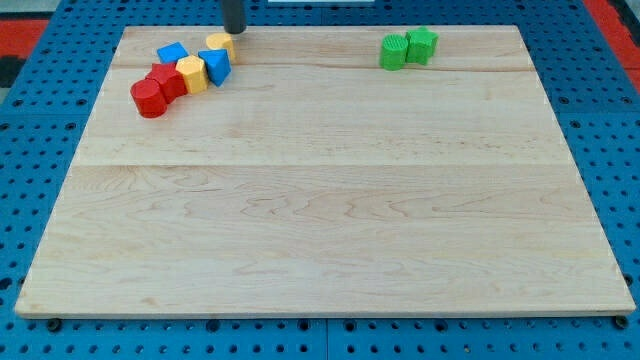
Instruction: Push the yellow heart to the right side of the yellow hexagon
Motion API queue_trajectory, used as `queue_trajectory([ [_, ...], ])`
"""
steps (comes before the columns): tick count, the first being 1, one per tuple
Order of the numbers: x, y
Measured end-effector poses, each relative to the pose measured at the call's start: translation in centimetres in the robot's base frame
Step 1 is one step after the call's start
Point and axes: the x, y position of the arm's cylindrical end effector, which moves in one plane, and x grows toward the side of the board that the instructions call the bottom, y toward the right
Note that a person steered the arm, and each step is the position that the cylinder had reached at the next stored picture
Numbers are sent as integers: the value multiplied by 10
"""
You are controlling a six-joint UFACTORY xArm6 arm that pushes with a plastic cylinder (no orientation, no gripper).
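Observation:
My tip [233,32] is at the view's top left, touching the upper right side of a yellow block [220,44] that looks like the heart. The yellow hexagon [192,73] lies below and to the left of it. A blue block [215,65] sits between the two and touches both. The rod comes down from the view's top edge.
A second blue block [172,52] lies left of the heart. Two red blocks [168,80] [149,97] trail off below and left of the hexagon. Two green blocks [394,51] [422,44] stand together at the top right of the wooden board [320,200].

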Motion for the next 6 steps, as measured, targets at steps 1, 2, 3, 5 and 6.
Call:
queue_trajectory([
  [1,3,-45],
  [2,12,-45],
  [3,11,-26],
  [5,35,7],
  [6,63,9],
])
